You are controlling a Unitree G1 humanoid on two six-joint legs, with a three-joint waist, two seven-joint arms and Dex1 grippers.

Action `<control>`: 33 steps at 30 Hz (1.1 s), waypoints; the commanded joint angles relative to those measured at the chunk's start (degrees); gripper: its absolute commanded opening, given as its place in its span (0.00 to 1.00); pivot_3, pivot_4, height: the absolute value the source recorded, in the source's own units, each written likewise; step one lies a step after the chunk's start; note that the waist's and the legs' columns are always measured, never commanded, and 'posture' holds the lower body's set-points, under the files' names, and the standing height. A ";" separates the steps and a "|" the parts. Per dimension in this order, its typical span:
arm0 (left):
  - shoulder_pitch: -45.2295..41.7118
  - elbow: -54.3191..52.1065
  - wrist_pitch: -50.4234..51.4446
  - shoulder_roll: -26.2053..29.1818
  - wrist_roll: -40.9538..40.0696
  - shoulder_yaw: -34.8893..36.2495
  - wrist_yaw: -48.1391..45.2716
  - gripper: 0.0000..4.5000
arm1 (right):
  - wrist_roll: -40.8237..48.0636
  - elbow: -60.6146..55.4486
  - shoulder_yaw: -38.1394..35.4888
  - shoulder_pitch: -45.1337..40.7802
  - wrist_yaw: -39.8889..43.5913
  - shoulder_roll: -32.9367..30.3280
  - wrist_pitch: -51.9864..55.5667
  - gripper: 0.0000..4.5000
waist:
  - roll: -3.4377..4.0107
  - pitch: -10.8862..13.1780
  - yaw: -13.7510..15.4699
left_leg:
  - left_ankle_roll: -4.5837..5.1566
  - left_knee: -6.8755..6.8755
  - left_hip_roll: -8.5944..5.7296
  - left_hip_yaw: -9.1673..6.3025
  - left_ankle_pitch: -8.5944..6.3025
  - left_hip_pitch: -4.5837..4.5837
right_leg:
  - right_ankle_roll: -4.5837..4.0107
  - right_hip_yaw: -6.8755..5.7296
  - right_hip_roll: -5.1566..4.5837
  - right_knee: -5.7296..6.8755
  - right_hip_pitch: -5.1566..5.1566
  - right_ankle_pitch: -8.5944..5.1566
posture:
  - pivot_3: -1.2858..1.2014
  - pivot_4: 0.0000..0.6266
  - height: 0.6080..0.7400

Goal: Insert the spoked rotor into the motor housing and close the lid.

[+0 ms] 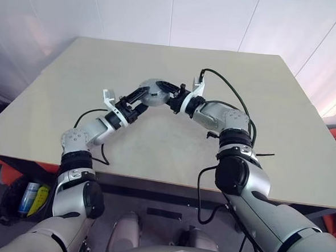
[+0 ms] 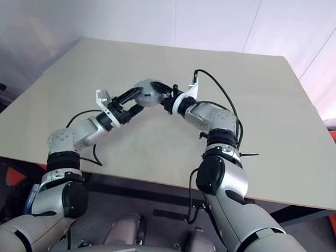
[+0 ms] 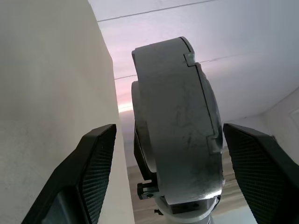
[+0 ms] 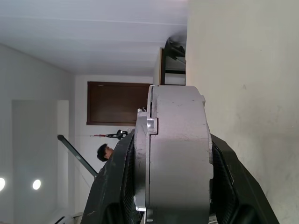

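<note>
Right jaws' ribbed black pads (image 4: 122, 186) round smooth grey motor housing (image 4: 177, 154)

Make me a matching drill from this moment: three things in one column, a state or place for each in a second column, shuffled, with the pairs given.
1. left pincer
2. right pincer
3. motor housing
4. table

a. clamped on the grey case from both sides
b. held up in the air between the two arms
c. fingers spread wide on either side of the case, not touching it
d. pale and flat, beneath both arms

Pairs: 1-c, 2-a, 3-b, 4-d
</note>
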 commanded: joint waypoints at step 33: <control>-2.57 0.53 -3.67 -0.86 -1.29 -0.25 -5.28 0.51 | 3.86 -6.62 2.56 -0.13 1.30 0.35 -0.06 0.46 | 0.00 0.00 -0.03 | 0.00 0.01 -0.01 -0.01 0.00 0.00 | 0.01 0.00 0.00 0.01 0.01 0.01 | 0.52 0.00 1.00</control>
